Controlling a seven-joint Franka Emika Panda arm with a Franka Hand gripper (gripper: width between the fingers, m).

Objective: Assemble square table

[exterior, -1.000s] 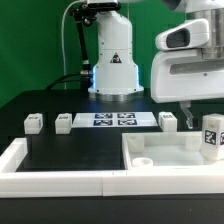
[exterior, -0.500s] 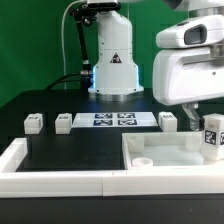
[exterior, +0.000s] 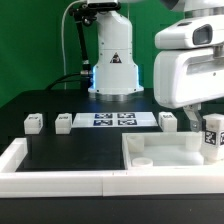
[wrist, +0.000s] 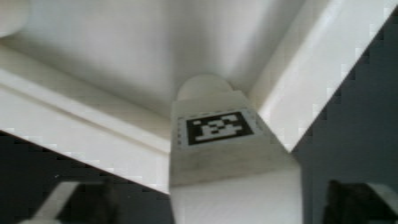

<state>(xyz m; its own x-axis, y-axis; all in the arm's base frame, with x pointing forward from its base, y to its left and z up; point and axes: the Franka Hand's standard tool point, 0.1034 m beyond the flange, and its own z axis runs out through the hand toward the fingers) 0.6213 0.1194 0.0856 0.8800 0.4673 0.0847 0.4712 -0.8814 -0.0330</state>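
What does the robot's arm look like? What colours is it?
The white robot arm is mostly smooth and chunky, with rounded corners. Its tower-like base carries a black triangle mark and glows blue low down, with black cables looping beside it. The two fingers are grey.

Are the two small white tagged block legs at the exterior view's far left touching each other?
Apart. The exterior view shows bare black work surface between the leftmost small white block leg and the second small white block leg.
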